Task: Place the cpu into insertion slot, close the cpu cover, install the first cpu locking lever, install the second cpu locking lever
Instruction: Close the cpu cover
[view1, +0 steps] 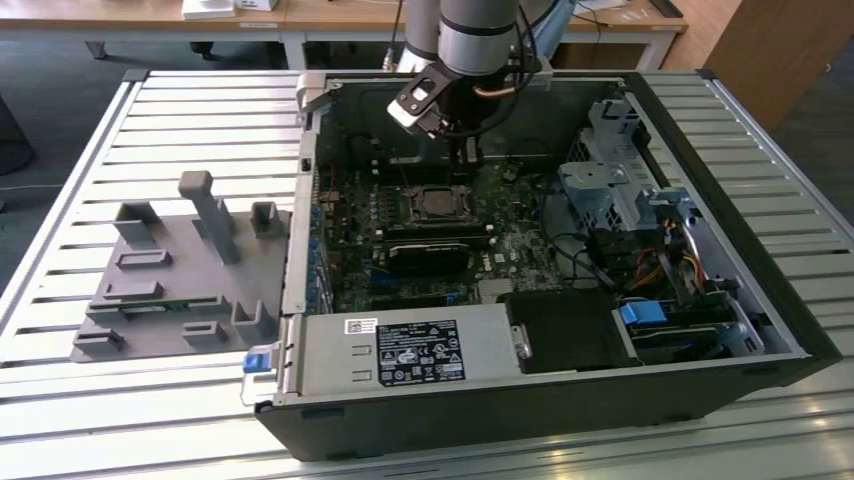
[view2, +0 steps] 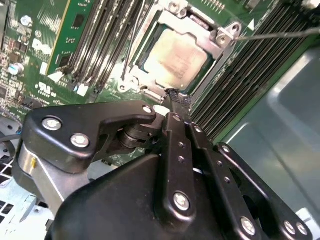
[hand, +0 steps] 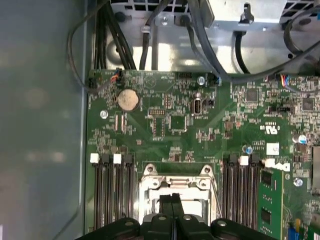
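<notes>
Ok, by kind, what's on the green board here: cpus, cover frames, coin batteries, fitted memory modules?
dull silver-grey square cpu: 1
thin silver metal cpu cover frame: 1
round silver coin battery: 1
green fitted memory module: 1
Total: 4

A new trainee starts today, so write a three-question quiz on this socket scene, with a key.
1. True or false: the cpu lies under the closed cover.
2. The gripper is: A) wide open, B) shut, C) holding a cable.
3. Fill in: the round silver battery sits on the green ____.
Key: 1 true; 2 B; 3 board.
</notes>
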